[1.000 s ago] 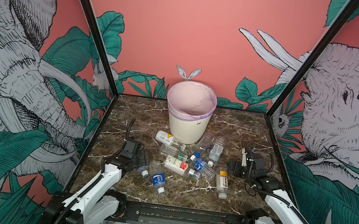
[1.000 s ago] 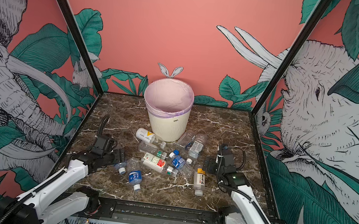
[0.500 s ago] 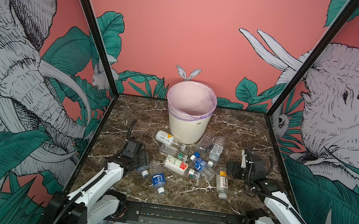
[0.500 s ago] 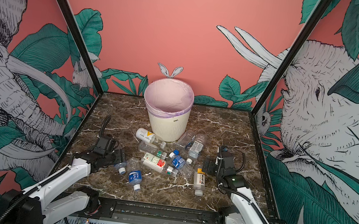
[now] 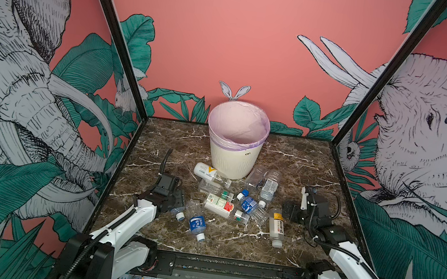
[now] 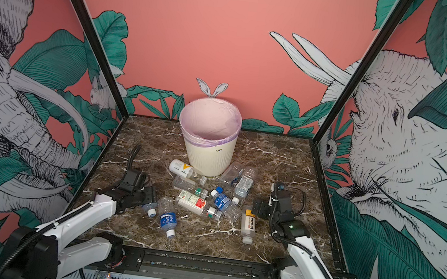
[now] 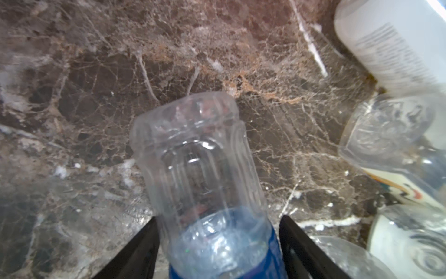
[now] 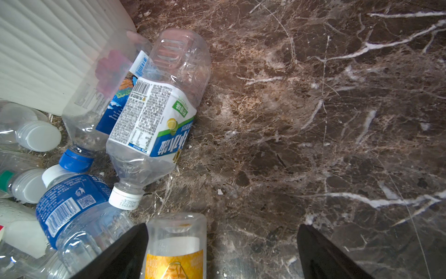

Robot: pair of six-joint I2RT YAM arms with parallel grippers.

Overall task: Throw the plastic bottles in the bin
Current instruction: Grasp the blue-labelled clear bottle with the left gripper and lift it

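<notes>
Left wrist view: my left gripper [image 7: 218, 218] straddles a clear blue-labelled plastic bottle [image 7: 200, 157] for pickup; pinch unconfirmed. My right gripper [image 8: 222, 225] stands spread wide.

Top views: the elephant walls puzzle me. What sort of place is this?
Probably a staged robot test cell, not a real room: printed jungle panels in a black frame enclose a marble-look tabletop, with white robot arms mounted at its front.

A robot-lab test booth: pink wall panels printed with elephants and green leaves [image 5: 244, 32], black metal frame posts [image 5: 115, 34], a brown marble-patterned tabletop [image 5: 300, 161], two white robot arms [image 5: 131, 221].
</notes>
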